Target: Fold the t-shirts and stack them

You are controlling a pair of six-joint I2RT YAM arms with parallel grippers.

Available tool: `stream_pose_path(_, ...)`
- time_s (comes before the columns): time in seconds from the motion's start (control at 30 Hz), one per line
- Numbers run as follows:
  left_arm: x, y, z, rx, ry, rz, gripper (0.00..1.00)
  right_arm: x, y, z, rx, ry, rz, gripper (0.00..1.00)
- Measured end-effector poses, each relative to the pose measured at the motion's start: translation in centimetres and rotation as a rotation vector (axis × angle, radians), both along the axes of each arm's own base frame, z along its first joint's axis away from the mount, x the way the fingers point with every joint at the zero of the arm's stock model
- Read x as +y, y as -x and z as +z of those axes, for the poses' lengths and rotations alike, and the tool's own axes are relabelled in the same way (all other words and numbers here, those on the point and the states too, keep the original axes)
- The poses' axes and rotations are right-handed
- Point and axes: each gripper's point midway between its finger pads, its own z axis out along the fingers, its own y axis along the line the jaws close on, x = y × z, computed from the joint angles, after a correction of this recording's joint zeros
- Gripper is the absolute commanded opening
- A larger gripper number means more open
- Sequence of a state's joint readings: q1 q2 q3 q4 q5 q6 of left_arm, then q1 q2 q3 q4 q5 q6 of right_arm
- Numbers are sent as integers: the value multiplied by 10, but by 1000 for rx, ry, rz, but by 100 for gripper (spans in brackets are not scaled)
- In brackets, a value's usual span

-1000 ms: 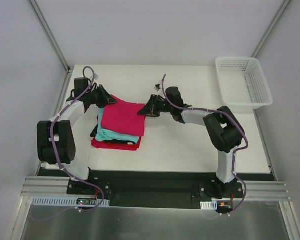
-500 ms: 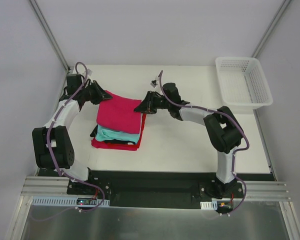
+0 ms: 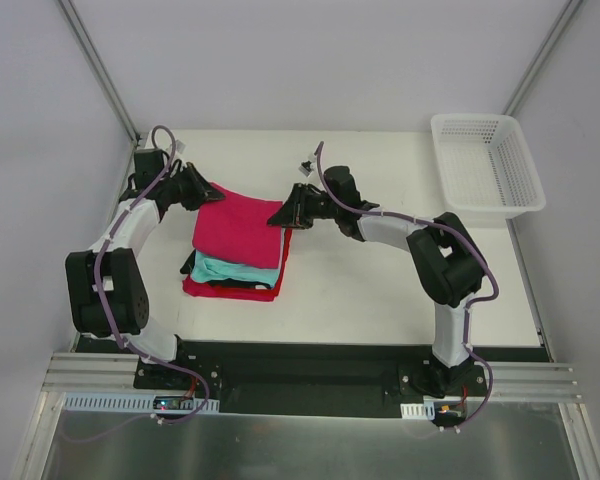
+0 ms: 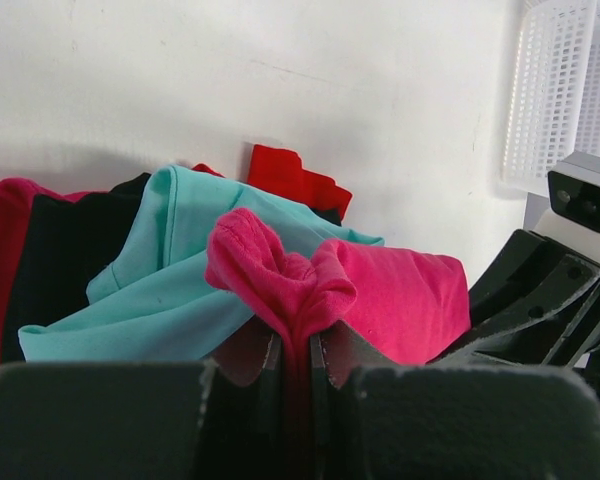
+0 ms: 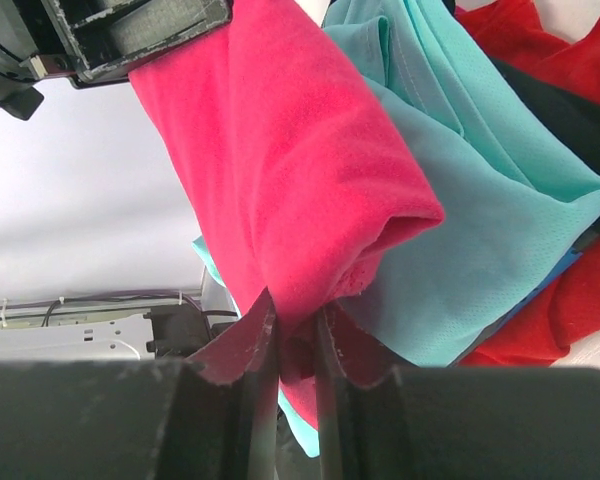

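Cloth pinched at both ends, toward the left-centre of the white table top (image 3: pixel 380 300).

At far left, left gripper (image 3: pixel 202 190), jaws clamped tight on the far-left corner of the large magenta-pink cloth t-shirt (image 3: pixel 242 228). In the left wrist view, a bunched pink fold squeezed between its two dark fingers (image 4: pixel 242 360).

Directly beneath that shirt, a pile stepped toward the near side: folded teal mesh t-shirt (image 3: pixel 225 268), dark t-shirt (image 3: pixel 192 266) peeking out at the left, folded red t-shirt (image 3: pixel 230 291) at the bottom on the table. Magenta-pink shirt roughly folded on top, apparently held up over the teal layer rather than resting on it, though hard to be sure from above.

Further right, right gripper (image 3: pixel 283 215), jaws likewise closed on the right edge of the same shirt, with a thick pink roll caught between its fingers in the right wrist view.

Line between the two grips running left to right, slightly nearer at the right end. One gripper at each end of the shirt, neither closer than the other.

Well apart in the far right corner, white plastic mesh basket (image 3: pixel 485 165), touched by neither arm.

Judged stage: top shirt held up over the pile, not yet laid down. Next move probably a lowering onto the pile and a release at both ends together, then a retreat outward, left arm to the left and right arm to the right. Risk: uneven letting go, dragging the fold askew over the stack.
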State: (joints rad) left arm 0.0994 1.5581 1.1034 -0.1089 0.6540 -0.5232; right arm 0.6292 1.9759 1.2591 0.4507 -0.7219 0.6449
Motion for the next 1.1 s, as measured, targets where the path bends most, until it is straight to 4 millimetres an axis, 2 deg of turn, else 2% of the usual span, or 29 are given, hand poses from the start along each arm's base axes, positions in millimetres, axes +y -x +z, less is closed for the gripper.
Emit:
stream_pose_path(0.23, -2, -8, -11, -2, 14, -14, 0, 0, -1, -4, 0, 5, 2, 13)
stream_pose_path(0.53, -3, -20, -27, -1, 37, -18, 0, -4, -12, -28, 38, 34, -7, 13)
stream_pose_path(0.83, -5, -21, -44, 0, 68, -5, 1, -6, -14, -38, 51, 43, -3, 14)
stream_pose_path(1.1, -4, -13, -65, -6, 93, 25, 2, -10, -16, -41, 49, 51, -2, 17)
